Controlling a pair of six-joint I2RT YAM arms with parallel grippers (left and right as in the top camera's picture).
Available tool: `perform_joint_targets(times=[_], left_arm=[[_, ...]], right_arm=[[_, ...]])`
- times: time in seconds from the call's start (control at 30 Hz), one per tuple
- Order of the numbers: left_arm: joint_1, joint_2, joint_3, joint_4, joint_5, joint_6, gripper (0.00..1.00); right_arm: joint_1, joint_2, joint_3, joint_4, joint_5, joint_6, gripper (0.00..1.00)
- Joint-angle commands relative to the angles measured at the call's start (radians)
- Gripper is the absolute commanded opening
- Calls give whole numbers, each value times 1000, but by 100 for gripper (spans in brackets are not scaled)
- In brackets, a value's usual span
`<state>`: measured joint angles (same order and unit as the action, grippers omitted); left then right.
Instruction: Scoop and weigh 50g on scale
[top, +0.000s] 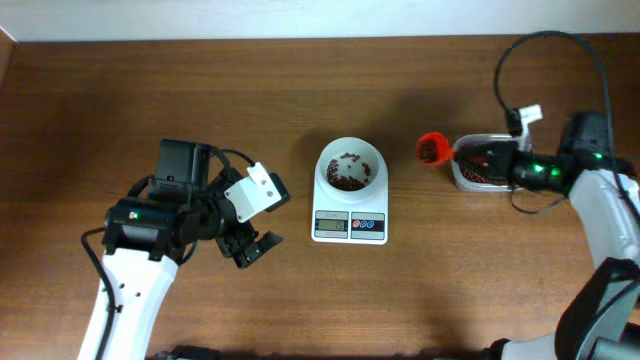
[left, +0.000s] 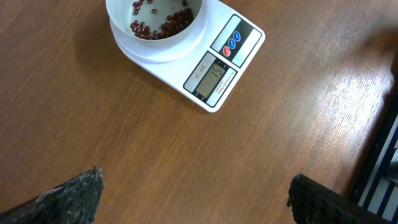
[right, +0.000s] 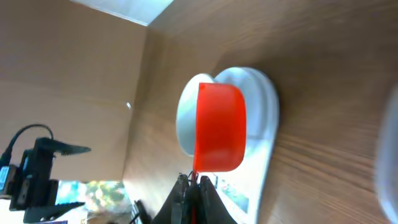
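Soft, even light. Left wrist view sharp, faint shadow at 9 o'clock of the scale (left: 214, 68); right wrist view blurred, glare at 12 o'clock.

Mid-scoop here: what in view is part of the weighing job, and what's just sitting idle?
In the job: scale, its white bowl with beans, red scoop in the shut right gripper, clear bean tub.
Idle: left gripper, open, apart from the scale.
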<state>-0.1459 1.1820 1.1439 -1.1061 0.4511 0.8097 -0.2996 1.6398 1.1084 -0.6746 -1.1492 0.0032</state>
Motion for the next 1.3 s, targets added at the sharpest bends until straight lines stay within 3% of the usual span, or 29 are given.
perform_joint_targets(times=[0.0,0.13,0.2,0.3,0.33,0.43,0.5,0.6,0.63,0.67,0.7,0.77,0.8,0.83,0.87,0.9,0.97,1.0,1.03,1.17,1.2,1.27], left_arm=[[-4,-2,-1,2,-3,-12,99],[-4,-2,-1,2,-3,-12,99],[-4,-2,-1,2,-3,-12,99],[-4,-2,-1,2,-3,-12,99],[-4,-2,-1,2,-3,-12,99],[-4,-2,-1,2,-3,-12,99],[-4,-2,-1,2,-3,-12,99],[-4,-2,-1,2,-3,-12,99],[-4,-2,-1,2,-3,-12,99],[-4,-2,-1,2,-3,-12,99],[-4,-2,-1,2,-3,-12,99],[-4,-2,-1,2,-3,-12,99],[-4,-2,-1,2,-3,-12,99],[-4,-2,-1,2,-3,-12,99],[-4,-2,-1,2,-3,-12,99],[-4,-2,-1,2,-3,-12,99],[-4,-2,-1,2,-3,-12,99],[-4,-2,-1,2,-3,-12,99],[-4,-2,-1,2,-3,-12,99],[-4,-2,-1,2,-3,-12,99],[-4,-2,-1,2,-3,-12,99],[-4,-2,-1,2,-3,-12,99]], right_arm=[[108,3,1,52,-25,68,4],[240,3,1,175,-3,169,4],[290,3,1,211,122,162,4],[375,3,1,273,272,97,4],[398,3,1,275,311,10,4],[438,3,1,271,275,-150,4],[436,3,1,291,262,-198,4],[436,3,2,301,239,-174,4],[436,3,2,298,317,-105,4],[436,3,2,301,220,-175,4],[436,3,2,309,304,-113,4],[436,3,2,320,216,-183,4],[436,3,2,323,351,-37,4],[436,3,2,325,229,-142,4],[436,3,2,328,352,-44,4],[436,3,2,324,272,-97,4],[437,3,2,331,302,-50,4],[437,3,2,340,235,-138,4],[437,3,2,338,302,-69,4],[436,3,2,338,279,-85,4],[436,3,2,337,164,-191,4],[436,3,2,335,330,-153,4]])
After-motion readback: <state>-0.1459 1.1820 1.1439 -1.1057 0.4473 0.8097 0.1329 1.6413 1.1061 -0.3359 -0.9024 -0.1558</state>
